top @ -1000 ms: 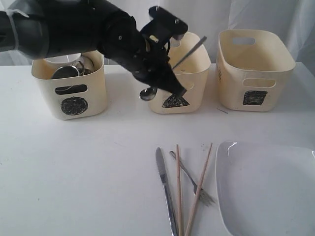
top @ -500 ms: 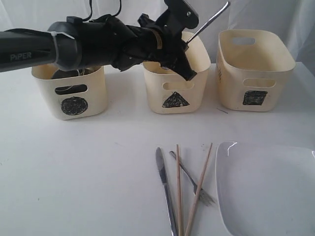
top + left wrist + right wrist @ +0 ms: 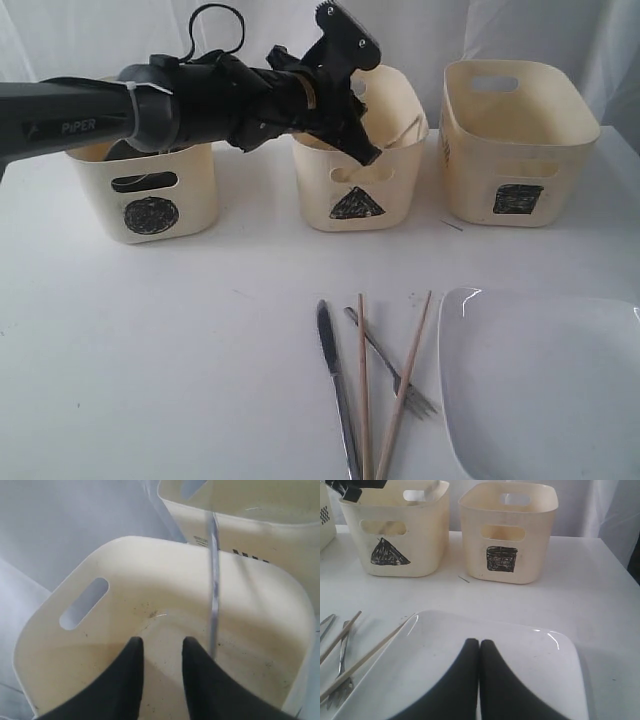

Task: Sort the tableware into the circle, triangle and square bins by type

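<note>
While the left claw point(image 3: 159, 642) gapes, the triangle bin point(image 3: 114, 559) holds the spoon point(image 3: 214, 595).

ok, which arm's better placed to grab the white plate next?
Right. The right claw hangs shut over the plate, with the square bin just beyond on that side. The left claw is far off, over the triangle bin, jaws apart.
</note>
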{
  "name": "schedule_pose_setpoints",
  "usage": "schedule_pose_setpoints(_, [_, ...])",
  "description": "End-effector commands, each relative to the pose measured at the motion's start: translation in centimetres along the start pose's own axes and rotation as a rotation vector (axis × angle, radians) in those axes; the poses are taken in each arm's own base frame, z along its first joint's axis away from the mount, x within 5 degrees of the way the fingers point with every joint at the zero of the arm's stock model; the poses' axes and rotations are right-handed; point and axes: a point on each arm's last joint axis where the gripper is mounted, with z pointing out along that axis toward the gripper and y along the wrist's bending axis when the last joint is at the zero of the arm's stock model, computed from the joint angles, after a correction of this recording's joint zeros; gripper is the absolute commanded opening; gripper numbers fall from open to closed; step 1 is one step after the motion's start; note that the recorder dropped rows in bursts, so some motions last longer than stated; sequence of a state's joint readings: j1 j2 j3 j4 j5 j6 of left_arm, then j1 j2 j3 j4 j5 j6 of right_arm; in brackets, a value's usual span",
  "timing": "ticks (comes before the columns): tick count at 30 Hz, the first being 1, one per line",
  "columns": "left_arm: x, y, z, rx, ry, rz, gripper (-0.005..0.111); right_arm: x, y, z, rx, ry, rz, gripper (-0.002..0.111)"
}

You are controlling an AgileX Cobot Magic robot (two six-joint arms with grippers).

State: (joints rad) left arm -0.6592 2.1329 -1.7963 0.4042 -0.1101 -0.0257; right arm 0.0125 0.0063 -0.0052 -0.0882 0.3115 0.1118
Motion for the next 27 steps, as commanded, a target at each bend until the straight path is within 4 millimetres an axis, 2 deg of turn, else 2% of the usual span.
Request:
schedule_pose_setpoints(1, [-0.6,0.2,-0.3,-0.004,-0.011,-0.034,0.035,0.0,0.0,0.0,-0.007,-0.015,-0.01,0.0])
schedule_pose_setpoints(5, [-0.5,0.2,-0.6,0.0,0.032,-0.078,0.033,0.0,0.0,0.0,-0.007,-0.015,-0.01,0.0])
schedule_pose_setpoints(7, [-0.7,0.3,-1.4,0.002,0.095,-0.192,0.033,0.0,0.0,0.0,-0.007,-0.015,-0.01,0.0])
schedule_pose_setpoints(8, [-0.5,0.3,-2.3,0.007,0.202,-0.294,0.033,0.0,0.0,0.0,-0.007,-0.015,-0.01,0.0])
schedule_pose_setpoints(10, [-0.1,-0.1,-3.3,0.034,0.336,-0.354,0.033,0.0,0.0,0.0,-0.007,-0.015,-0.01,0.0])
schedule_pose_setpoints(14, [0.0,-1.9,-5.1,0.123,0.515,-0.315,0.034,0.0,0.0,0.0,-0.007,-0.015,-0.01,0.0])
schedule_pose_setpoints(22, [-2.0,-6.7,-7.5,0.274,0.571,-0.299,0.034,0.0,0.0,0.0,-0.007,-0.015,-0.01,0.0])
schedule_pose_setpoints(27, [-2.6,-6.5,-7.1,0.248,0.497,-0.263,0.034,0.0,0.0,0.0,-0.007,-0.015,-0.01,0.0])
